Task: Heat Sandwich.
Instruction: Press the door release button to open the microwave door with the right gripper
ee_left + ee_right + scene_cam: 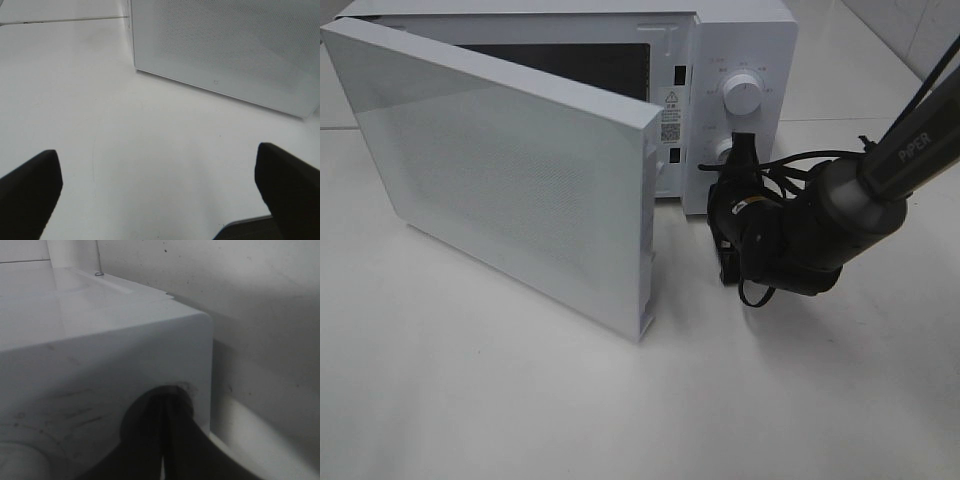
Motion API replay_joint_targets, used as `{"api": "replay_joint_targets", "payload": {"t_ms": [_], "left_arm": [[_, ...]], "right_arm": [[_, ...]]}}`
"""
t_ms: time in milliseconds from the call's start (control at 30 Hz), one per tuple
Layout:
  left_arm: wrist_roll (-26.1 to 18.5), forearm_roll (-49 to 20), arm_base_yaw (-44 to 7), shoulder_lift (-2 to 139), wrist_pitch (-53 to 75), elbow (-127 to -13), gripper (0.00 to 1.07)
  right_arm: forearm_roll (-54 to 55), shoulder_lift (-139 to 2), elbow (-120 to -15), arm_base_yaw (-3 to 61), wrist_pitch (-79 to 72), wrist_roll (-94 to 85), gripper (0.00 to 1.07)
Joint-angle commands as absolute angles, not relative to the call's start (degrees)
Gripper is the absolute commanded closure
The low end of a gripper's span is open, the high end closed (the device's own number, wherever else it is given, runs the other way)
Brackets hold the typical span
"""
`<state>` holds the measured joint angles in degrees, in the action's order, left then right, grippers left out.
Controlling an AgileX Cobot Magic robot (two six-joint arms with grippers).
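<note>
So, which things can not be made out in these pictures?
- The sandwich: in no view. In the exterior high view, the open microwave door screens most of the cavity.
- The lower knob: mostly behind the right gripper in the exterior high view; contact cannot be told.
- The left gripper: only its fingertips show, cut off by the left wrist view's edge.
- The panel markings: too small to read.

There is one white microwave (760, 50) with one open door (500, 170). It seems to carry two round knobs (741, 95), the lower half hidden. One black arm (840, 210) shows, and one table (470, 400).
</note>
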<state>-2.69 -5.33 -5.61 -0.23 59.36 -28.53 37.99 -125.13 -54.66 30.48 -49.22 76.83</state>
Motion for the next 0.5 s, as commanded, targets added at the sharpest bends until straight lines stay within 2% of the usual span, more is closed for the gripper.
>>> {"api": "replay_joint_targets", "payload": {"t_ms": [33, 500], "left_arm": [[-2.52, -5.56, -5.39, -1.49, 58.90, -28.30, 0.03], [-2.52, -5.56, -5.39, -1.49, 58.90, -28.30, 0.03]], "right_arm": [[31.51, -124.50, -61.13, 28.53, -65.26, 75.23, 1.07], [31.51, -124.50, -61.13, 28.53, -63.48, 75.00, 1.06]]}}
